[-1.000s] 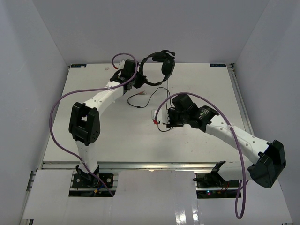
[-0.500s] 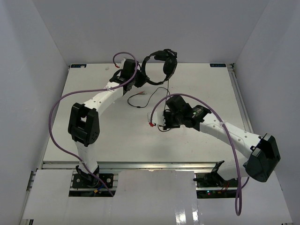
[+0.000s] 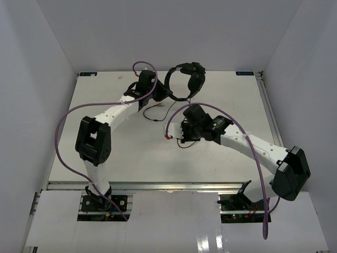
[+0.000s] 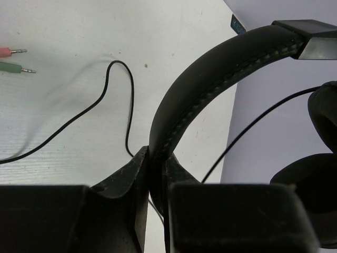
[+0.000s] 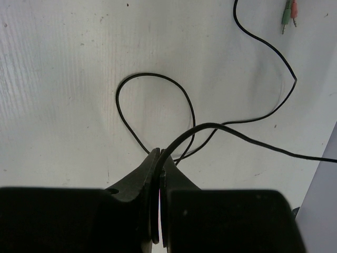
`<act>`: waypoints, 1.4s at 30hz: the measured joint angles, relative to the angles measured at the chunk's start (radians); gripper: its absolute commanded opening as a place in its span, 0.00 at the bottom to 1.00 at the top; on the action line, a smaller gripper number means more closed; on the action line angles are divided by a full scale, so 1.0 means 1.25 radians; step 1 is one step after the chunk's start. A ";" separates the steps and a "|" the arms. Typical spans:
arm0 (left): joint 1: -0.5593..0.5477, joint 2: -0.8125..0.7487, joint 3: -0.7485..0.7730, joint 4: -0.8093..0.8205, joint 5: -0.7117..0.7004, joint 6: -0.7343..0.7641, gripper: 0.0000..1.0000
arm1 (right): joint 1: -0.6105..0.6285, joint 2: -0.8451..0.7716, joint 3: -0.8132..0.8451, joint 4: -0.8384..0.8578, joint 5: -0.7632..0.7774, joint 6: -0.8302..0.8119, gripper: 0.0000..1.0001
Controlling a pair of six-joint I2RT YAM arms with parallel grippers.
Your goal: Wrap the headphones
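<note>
- Between the left jaws: the headband (image 4: 210, 79) of the headphones (image 3: 197, 81). The jaws are closed down tight on it, with the band pinched edge-on and no gap visible.
- Up and to the right of the left jaws, the headband arcs away. An earcup (image 4: 310, 195) sits past its end, seen against the back wall.
- Ahead and left of the left jaws, the thin cord (image 4: 131, 105) curves across the tabletop (image 3: 131, 158). The pink and green plugs (image 4: 13, 59) lie side by side farther left.
- Between the right jaws: a stretch of the same cord, clamped. The jaws are all but fully closed, with only the cord's thickness between them.
- Just ahead of the right jaws, the cord makes one round loop (image 5: 150, 74) flat on the tabletop. A second strand leaves the jaws to the right.
- Far ahead and right of the right jaws, the plugs (image 5: 288, 13) show at the frame edge.
- Overhead view: the headphones are at the left jaws, over the far edge of the tabletop. The right jaws are apart from them on the near side, around mid-tabletop.
</note>
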 measured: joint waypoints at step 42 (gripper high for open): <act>-0.056 -0.084 -0.190 0.049 -0.040 0.502 0.00 | -0.228 -0.055 0.123 0.099 0.146 0.037 0.08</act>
